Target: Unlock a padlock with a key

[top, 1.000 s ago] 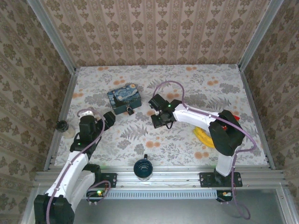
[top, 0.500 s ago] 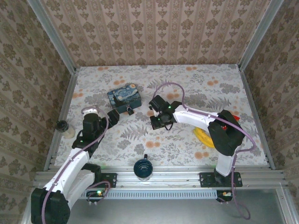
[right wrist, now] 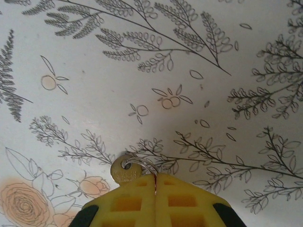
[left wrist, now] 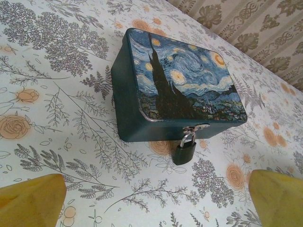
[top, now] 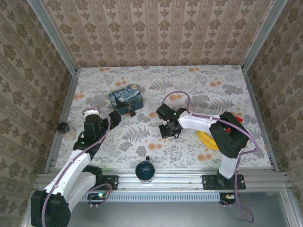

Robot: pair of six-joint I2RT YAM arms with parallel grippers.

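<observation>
Standing at the near edge of the floral table (top: pixel 142 144), a dark mug (top: pixel 144 170) sits between the two arm bases. Beyond it, the right gripper (right wrist: pixel 155 184) is clamped tight on a key (right wrist: pixel 124 171). The key's round head and a wire ring peek out, while its blade is hidden between the yellow pads. A yellow banana-like thing (top: pixel 207 140) lies partly covered by the right arm. The left gripper (top: pixel 115 117) is spread wide, its yellow fingertips (left wrist: pixel 31 202) cut off at the frame's lower corners. Farther on, the small black padlock (left wrist: pixel 183 152) hangs closed from the hasp of the blue painted box (left wrist: pixel 180 85), resting on the table; its keyhole cannot be made out.
</observation>
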